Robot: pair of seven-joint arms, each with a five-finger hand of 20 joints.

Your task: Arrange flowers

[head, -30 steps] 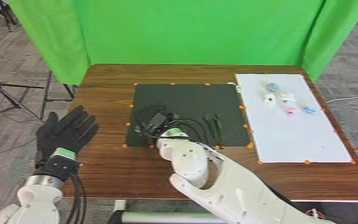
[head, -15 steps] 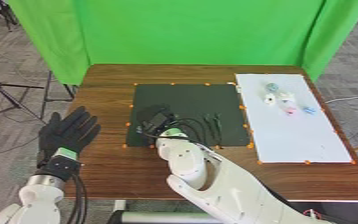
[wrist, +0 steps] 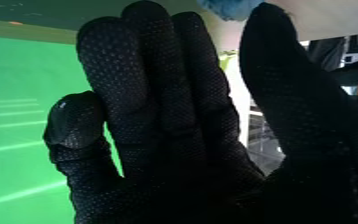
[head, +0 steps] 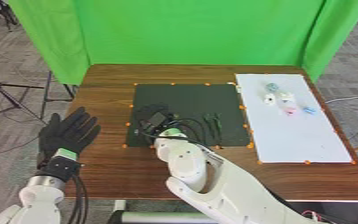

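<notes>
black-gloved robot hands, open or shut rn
Left hand: open, fingers straight.
Right hand: open, thumb apart; can't tell if it touches the soft blue thing near its thumb tip.

Table (head: 113, 175) wood; backdrop (head: 193, 35) cloth; right robot hand (head: 151, 111) stippled cloth

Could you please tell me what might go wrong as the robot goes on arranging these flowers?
The black cables loop beside the right hand, near the green stems, so they might snag or drag a stem as the arm moves. The stems lie close together on the dark mat, so the fingers could catch two at once. The small flower heads sit clustered on the white board; reaching for one may knock its neighbours.
</notes>
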